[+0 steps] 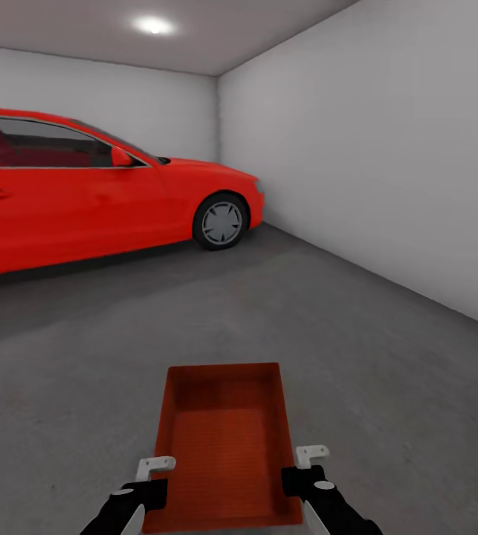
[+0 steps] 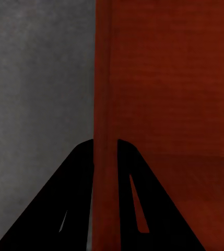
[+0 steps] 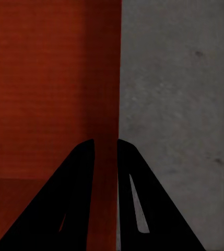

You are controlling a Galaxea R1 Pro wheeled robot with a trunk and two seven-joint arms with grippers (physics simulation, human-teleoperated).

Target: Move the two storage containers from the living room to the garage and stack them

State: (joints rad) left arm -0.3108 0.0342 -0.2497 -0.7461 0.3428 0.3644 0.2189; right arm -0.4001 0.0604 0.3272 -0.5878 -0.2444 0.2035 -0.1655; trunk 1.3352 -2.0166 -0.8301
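a: where's the bin?

b: the bin (image 1: 227, 438) is low in the middle of the head view, open top up, over the grey concrete floor (image 1: 82, 371) of the garage. whether it rests on the floor or hangs above it, i cannot tell.

a: and the tools?

b: the left tool (image 1: 149, 483) is clamped on the bin's left wall near the close end; in the left wrist view its two black fingers (image 2: 70, 198) straddle that wall, one inside and one outside. the right tool (image 1: 305, 472) grips the right wall the same way, fingers (image 3: 148, 204) on either side of the rim.

a: what else is around?

b: a red car (image 1: 82, 193) stands well beyond at left, nose toward the far corner. a plain wall (image 1: 387, 148) runs along the right, and a round ceiling light (image 1: 154, 25) glows above.
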